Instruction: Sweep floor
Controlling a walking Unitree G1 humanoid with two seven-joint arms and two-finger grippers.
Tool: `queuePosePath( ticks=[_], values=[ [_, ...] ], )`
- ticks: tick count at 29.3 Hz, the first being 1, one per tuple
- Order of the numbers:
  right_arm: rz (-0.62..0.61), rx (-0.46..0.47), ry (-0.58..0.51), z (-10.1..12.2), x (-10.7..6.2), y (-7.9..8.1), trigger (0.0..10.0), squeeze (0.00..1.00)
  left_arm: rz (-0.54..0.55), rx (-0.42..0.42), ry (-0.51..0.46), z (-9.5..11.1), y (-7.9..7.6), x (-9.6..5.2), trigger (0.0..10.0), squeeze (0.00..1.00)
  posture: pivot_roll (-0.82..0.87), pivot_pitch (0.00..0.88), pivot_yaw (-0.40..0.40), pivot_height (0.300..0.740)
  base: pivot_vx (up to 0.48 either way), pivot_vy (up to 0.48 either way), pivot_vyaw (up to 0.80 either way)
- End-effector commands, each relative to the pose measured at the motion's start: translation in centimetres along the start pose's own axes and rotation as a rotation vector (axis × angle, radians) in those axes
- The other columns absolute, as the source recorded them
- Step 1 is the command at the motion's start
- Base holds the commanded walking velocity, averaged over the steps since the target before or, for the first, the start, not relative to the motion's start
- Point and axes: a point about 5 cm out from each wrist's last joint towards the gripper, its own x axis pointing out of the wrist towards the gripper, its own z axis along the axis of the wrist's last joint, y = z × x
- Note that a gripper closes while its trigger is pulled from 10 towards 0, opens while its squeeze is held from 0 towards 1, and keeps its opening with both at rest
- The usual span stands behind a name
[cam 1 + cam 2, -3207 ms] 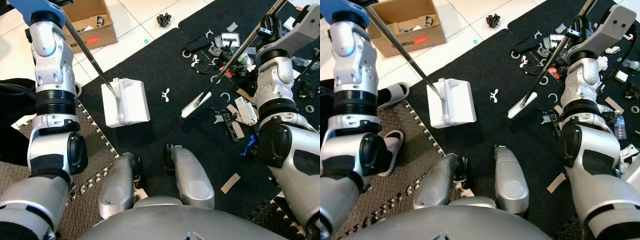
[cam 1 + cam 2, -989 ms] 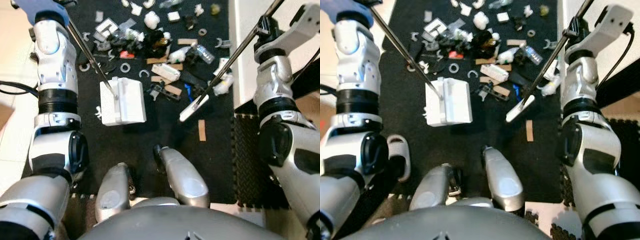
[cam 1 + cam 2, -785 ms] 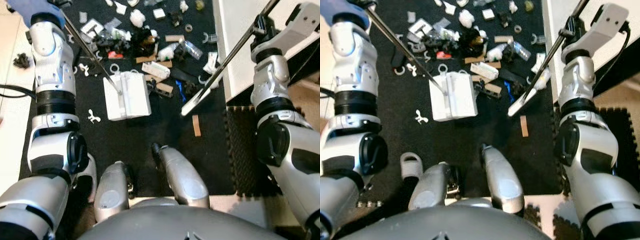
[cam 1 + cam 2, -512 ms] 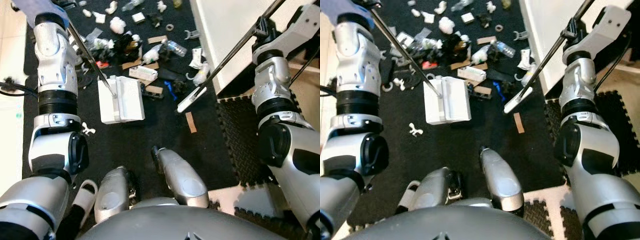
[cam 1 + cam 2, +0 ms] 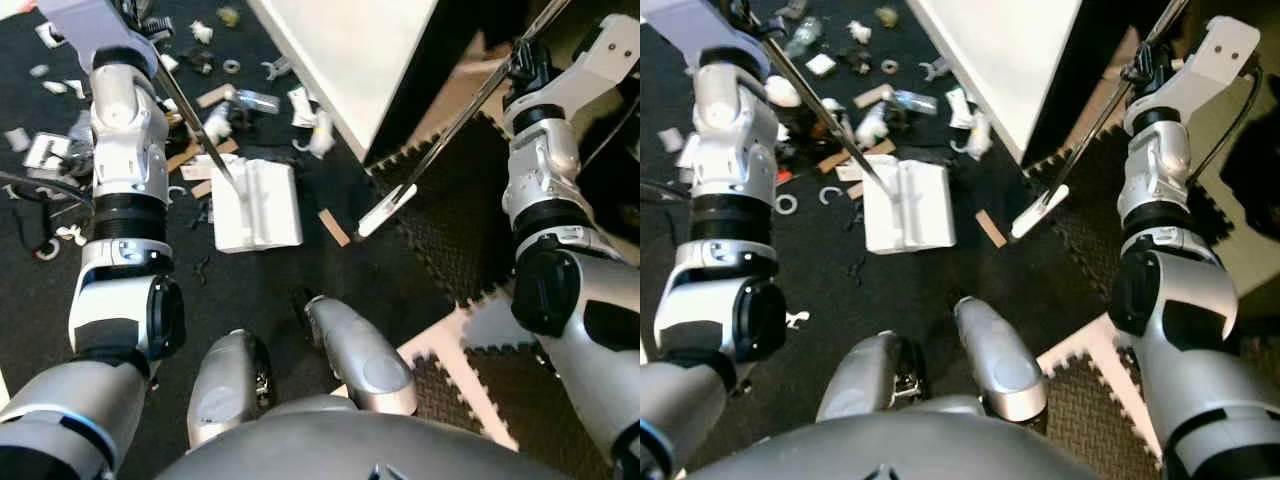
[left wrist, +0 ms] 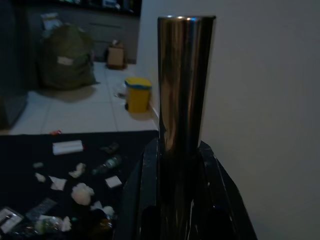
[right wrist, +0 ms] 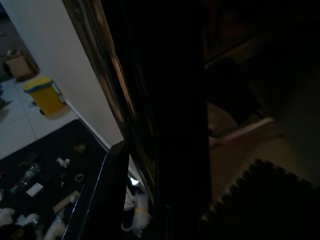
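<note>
Nearest the camera, the robot's two silver legs are standing on the black mat (image 5: pixel 270 280), with grey interlocking foam tiles (image 5: pixel 450 250) lying to the right. Just ahead of the legs, the white dustpan (image 5: pixel 258 206) is held just above the mat, its metal pole (image 5: pixel 190 115) slanting up and back toward the left arm. To its right, the small white broom head (image 5: pixel 387 208) is hanging at the mat's edge beside a strip of cardboard (image 5: pixel 334 227), its thin metal handle (image 5: pixel 470 105) rising toward the right arm. In the left wrist view, the left gripper (image 6: pixel 182 200) is holding the shiny pole, its jaws pressed against it on both sides. In the right wrist view, the right gripper (image 7: pixel 150 190) is lying along the dark broom handle; I cannot tell how its jaws are standing. Farther off, scattered litter (image 5: pixel 240 105) is lying behind the dustpan, beside a white wall panel (image 5: pixel 350 50). Beyond, a yellow bin (image 6: pixel 136 94) is standing on pale floor tiles.
</note>
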Motion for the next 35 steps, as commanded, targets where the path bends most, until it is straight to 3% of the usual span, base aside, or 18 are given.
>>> queuePosePath(
  ticks=[1, 3, 6, 11, 22, 28, 35],
  values=[
    [0.001, -0.003, -0.026, 0.6, 0.2, 0.0, 10.0, 0.00, 0.000, 0.011, -0.024, 0.4, -0.2, -0.2, 10.0, 0.00, -0.03, 0.065, -0.015, 0.740, 0.000, 0.000, -0.61],
    [0.003, -0.003, -0.025, 0.6, 0.2, 0.0, 10.0, 0.00, 0.006, 0.013, -0.015, 0.1, -0.2, -0.4, 10.0, 0.00, -0.03, 0.064, -0.013, 0.740, 0.000, 0.000, -0.61],
    [0.031, -0.005, -0.004, 0.1, 0.1, 0.4, 10.0, 0.00, 0.067, 0.063, 0.053, -2.6, 0.4, -2.0, 10.0, 0.00, -0.03, 0.064, -0.014, 0.740, 0.000, 0.000, -0.38],
    [0.064, -0.016, 0.023, -0.4, -0.1, 0.7, 10.0, 0.00, 0.148, 0.116, 0.113, -4.5, 1.6, -3.2, 10.0, 0.00, -0.03, 0.062, -0.018, 0.740, 0.000, 0.000, 0.00],
    [0.158, -0.117, 0.101, -2.1, -0.7, 1.7, 10.0, 0.00, 0.160, 0.187, 0.188, -7.5, 2.0, -5.6, 10.0, 0.00, -0.02, 0.058, -0.018, 0.740, 0.000, 0.000, 0.00],
    [0.193, -0.152, 0.119, -2.8, -1.0, 2.3, 10.0, 0.00, 0.071, 0.151, 0.189, -8.3, 0.6, -5.7, 10.0, 0.00, -0.02, 0.071, -0.018, 0.740, 0.000, 0.000, 0.00],
    [0.256, -0.183, 0.133, -3.5, -1.4, 3.0, 10.0, 0.00, 0.057, 0.125, 0.203, -8.7, -0.1, -5.1, 10.0, 0.00, -0.02, 0.088, -0.012, 0.740, 0.000, 0.000, 0.00]
  ],
)
